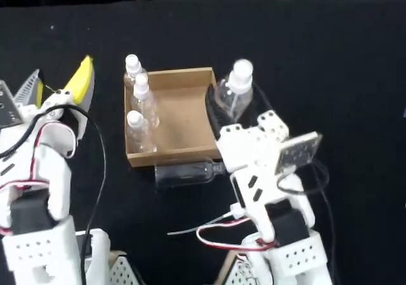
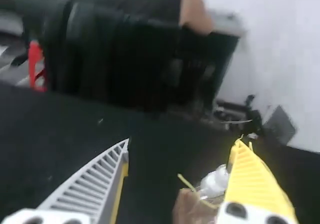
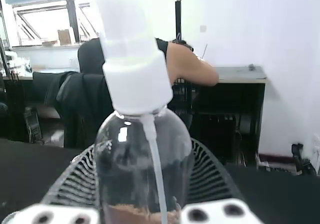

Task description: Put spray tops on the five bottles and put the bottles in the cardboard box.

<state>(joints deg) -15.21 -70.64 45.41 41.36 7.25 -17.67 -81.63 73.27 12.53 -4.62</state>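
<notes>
Three spray-topped bottles [image 1: 141, 98] are standing in a row along the cardboard box's [image 1: 184, 121] left wall, just right of the left gripper [image 1: 61, 69], which is hanging wide open and empty near the table's [image 1: 355, 75] left edge. A fourth bottle [image 1: 184, 174] is lying on the table just beside the box's near wall. The right gripper [image 1: 232, 110] is clamping an upright spray-topped bottle [image 3: 140, 154] at the box's right wall.

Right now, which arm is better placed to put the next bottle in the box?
Right: the right claw grips a clear plastic bottle with white spray top beside the brown cardboard box; the left claw stands open and empty.
</notes>
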